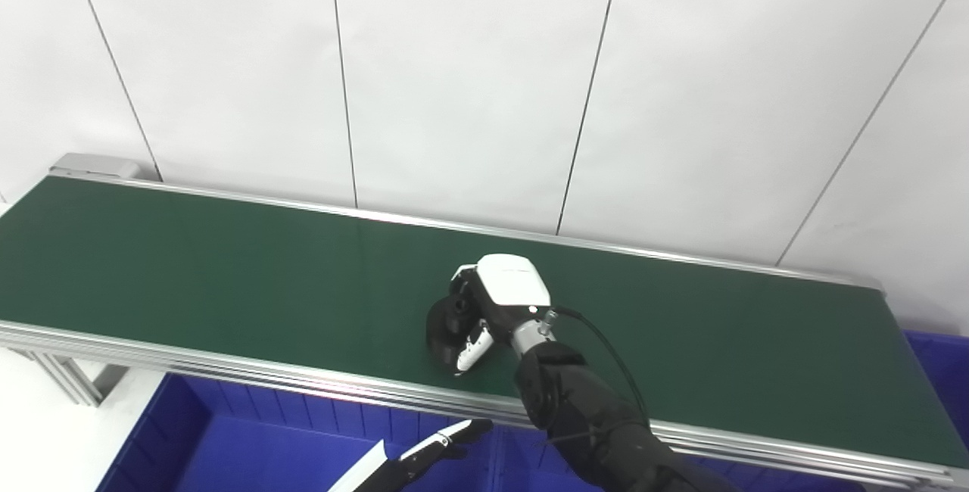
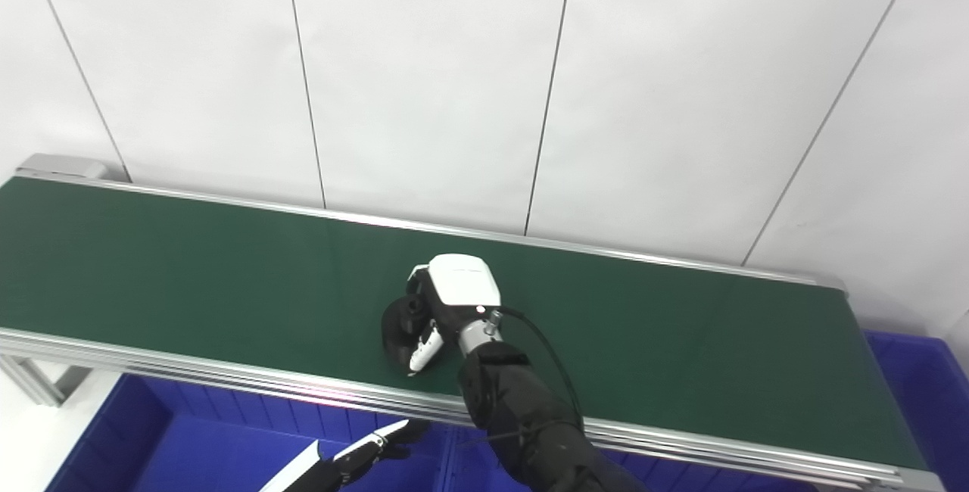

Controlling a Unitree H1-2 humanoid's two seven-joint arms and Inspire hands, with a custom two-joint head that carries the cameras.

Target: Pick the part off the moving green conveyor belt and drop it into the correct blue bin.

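Looks like a factory-style test cell or robotics lab, not anybody's home. You've got a long green conveyor (image 1: 227,265) with aluminium side rails (image 1: 227,371) on extrusion legs, blue plastic bins (image 1: 250,439) parked under its near edge, and plain white wall panels (image 1: 469,76) behind it all.

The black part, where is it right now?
The black part sits on the green conveyor belt, near its front edge around the middle, with the right hand wrapped around it. The blue bin lies below.
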